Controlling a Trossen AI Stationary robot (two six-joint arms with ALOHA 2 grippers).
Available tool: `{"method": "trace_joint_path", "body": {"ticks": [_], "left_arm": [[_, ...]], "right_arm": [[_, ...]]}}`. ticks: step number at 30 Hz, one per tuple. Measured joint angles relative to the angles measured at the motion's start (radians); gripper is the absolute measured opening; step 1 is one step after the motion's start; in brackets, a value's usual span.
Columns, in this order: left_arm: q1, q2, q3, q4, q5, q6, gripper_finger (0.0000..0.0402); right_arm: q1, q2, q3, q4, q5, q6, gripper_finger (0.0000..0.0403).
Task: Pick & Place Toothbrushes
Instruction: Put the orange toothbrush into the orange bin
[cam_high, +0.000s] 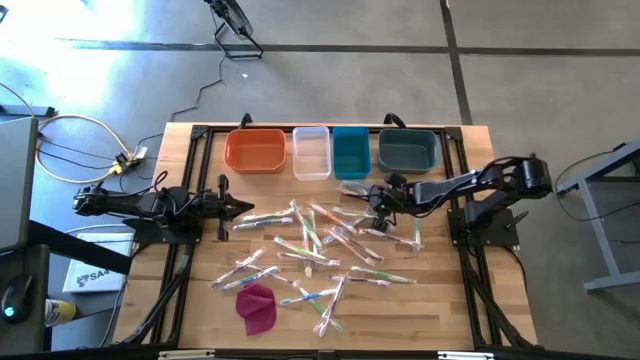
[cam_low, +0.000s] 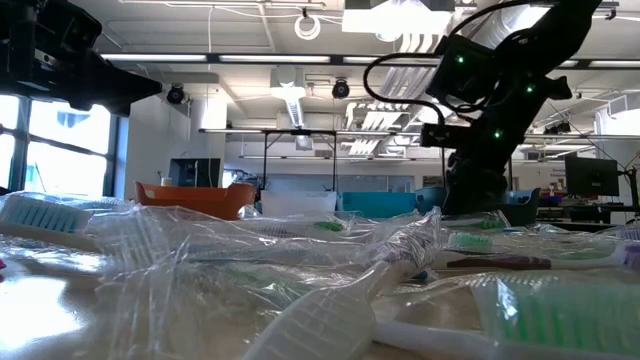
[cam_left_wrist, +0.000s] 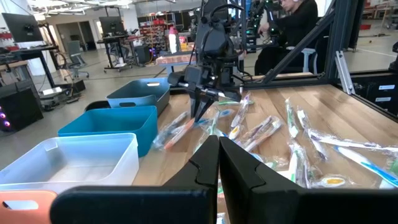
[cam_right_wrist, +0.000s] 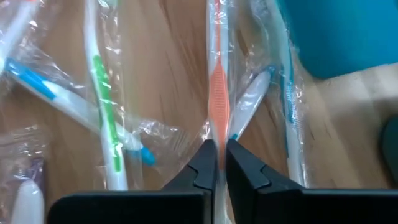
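Observation:
Several toothbrushes (cam_high: 320, 240) in clear wrappers lie scattered flat across the middle of the wooden table (cam_high: 450, 310). My right gripper (cam_right_wrist: 216, 152) slants down at the pile's far right part (cam_high: 372, 203) and is shut on an orange-handled toothbrush (cam_right_wrist: 217, 93). In the left wrist view its dark fingers (cam_left_wrist: 200, 112) point down into the wrappers. My left gripper (cam_left_wrist: 219, 146) waits level at the pile's left side (cam_high: 245, 207), shut and with nothing in it. My right gripper pinches the orange-handled toothbrush, wrapper and all, between its two fingertips at the near end of the orange grip section (cam_right_wrist: 217, 138). The fingers come from above, slanting down, one on each long side of the handle. The toothbrush lies on the table among the others.
Along the far edge stand an orange bin (cam_high: 255, 150), a clear bin (cam_high: 311, 152), a teal bin (cam_high: 351, 150) and a dark blue-grey bin (cam_high: 408, 150). A magenta cloth lump (cam_high: 257, 306) lies near the front left. A person (cam_left_wrist: 292, 25) sits beyond the table.

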Motion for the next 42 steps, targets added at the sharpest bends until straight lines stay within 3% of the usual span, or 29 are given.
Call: {"method": "trace_joint_path", "body": {"ticks": [14, 20, 28, 35, 42], "left_arm": [[0.0, 0.0, 0.0, 0.003, 0.0, -0.051, 0.0008], [0.0, 0.0, 0.0, 0.008, 0.0, -0.053, 0.0008], [0.0, 0.0, 0.0, 0.049, 0.0, -0.049, 0.0008], [0.0, 0.0, 0.0, 0.055, -0.168, -0.157, 0.0008], [0.0, 0.0, 0.0, 0.056, -0.173, -0.206, 0.0036]], "right_arm": [[0.0, -0.173, 0.0, 0.019, 0.003, -0.069, 0.0013], [0.0, -0.274, 0.0, 0.02, -0.046, -0.077, 0.0013], [0.025, -0.333, 0.0, 0.19, -0.053, -0.117, 0.0012], [0.028, -0.317, 0.0, 0.316, -0.052, -0.182, 0.0013], [0.028, -0.313, 0.0, 0.375, -0.053, -0.21, 0.0013]]}}
